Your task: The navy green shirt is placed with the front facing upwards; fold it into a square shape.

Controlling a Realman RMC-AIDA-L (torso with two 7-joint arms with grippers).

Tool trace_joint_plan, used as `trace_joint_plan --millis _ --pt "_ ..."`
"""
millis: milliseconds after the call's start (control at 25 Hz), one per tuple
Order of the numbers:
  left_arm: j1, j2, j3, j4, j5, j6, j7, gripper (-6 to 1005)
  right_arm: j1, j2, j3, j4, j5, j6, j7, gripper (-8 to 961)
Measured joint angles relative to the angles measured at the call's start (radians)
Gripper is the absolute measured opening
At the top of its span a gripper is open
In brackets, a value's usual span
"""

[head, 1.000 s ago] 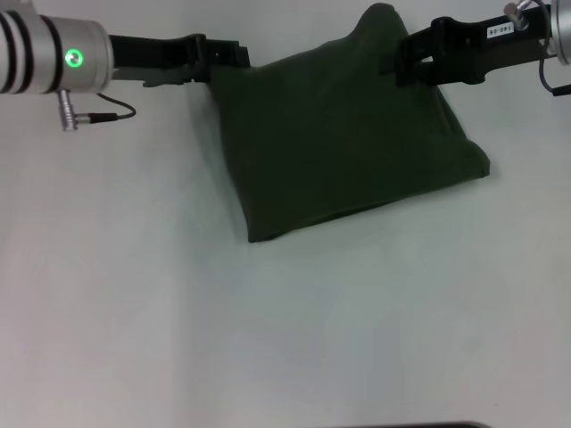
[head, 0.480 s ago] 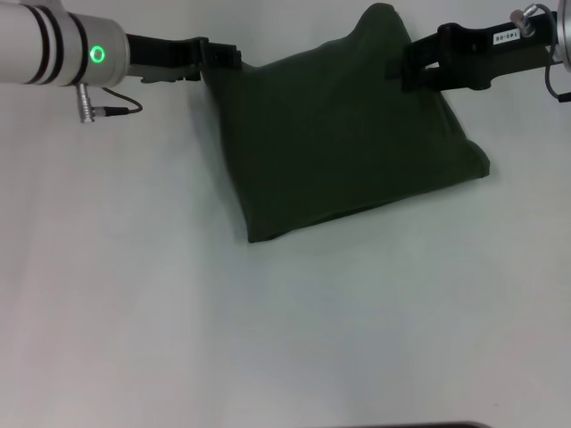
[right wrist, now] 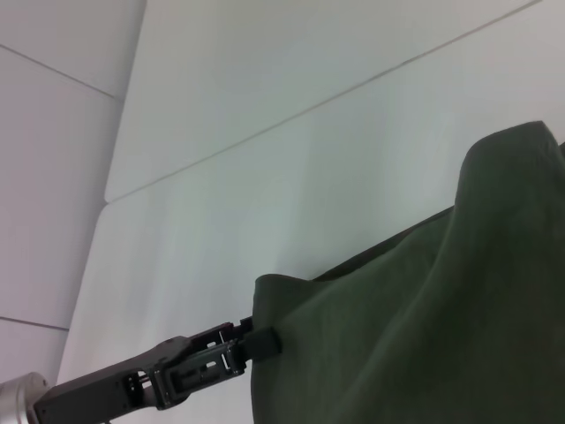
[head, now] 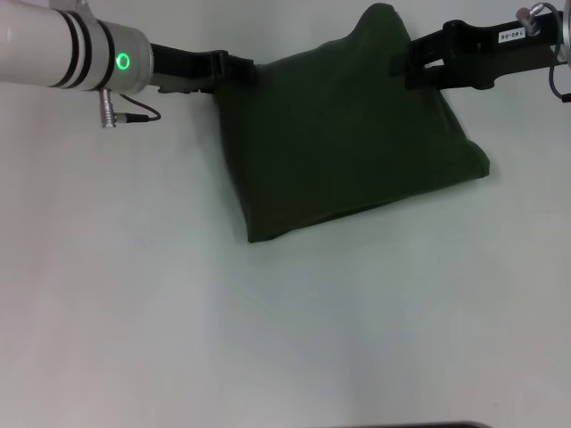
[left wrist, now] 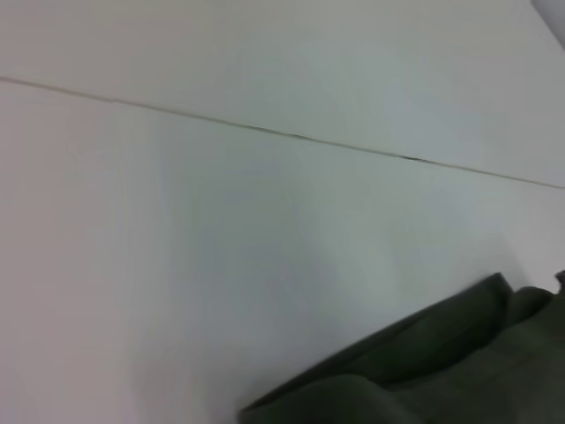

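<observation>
On the white table (head: 178,312), both pincers grasp the folded, plain dark navy green shirt (head: 348,143), left pincer (head: 239,69), right pincer (head: 412,64).

This looks like a robot lab or test cell, not a home or a shop. The work surface is a broad, plain white table (head: 178,339) with no cloth, pattern or household clutter on it. Beyond the table's far edge, the right wrist view shows pale floor tiles meeting at thin straight seams, below the table. The left wrist view shows a similar thin dark seam (left wrist: 291,135) running across the pale tabletop. A silver robot arm with a lit green indicator ring (head: 123,61) and an exposed cable connector reaches over the table.
</observation>
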Motion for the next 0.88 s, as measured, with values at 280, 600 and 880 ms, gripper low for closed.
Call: trace_joint_plan --millis 280,600,880 --pt "-0.016 -0.013 -0.003 0.002 -0.002 0.003 -0.017 745 -0.002 0.000 0.008 0.000 0.000 -0.002 -0.002 408" --pt "-0.020 -0.001 0.009 -0.005 0.005 0.018 -0.063 700 -0.013 -0.001 0.009 -0.003 0.000 -0.007 -0.002 407" --pt "-0.021 0.008 0.014 0.007 0.005 0.024 -0.076 364 -0.013 -0.005 0.010 -0.004 0.000 -0.008 0.001 406"
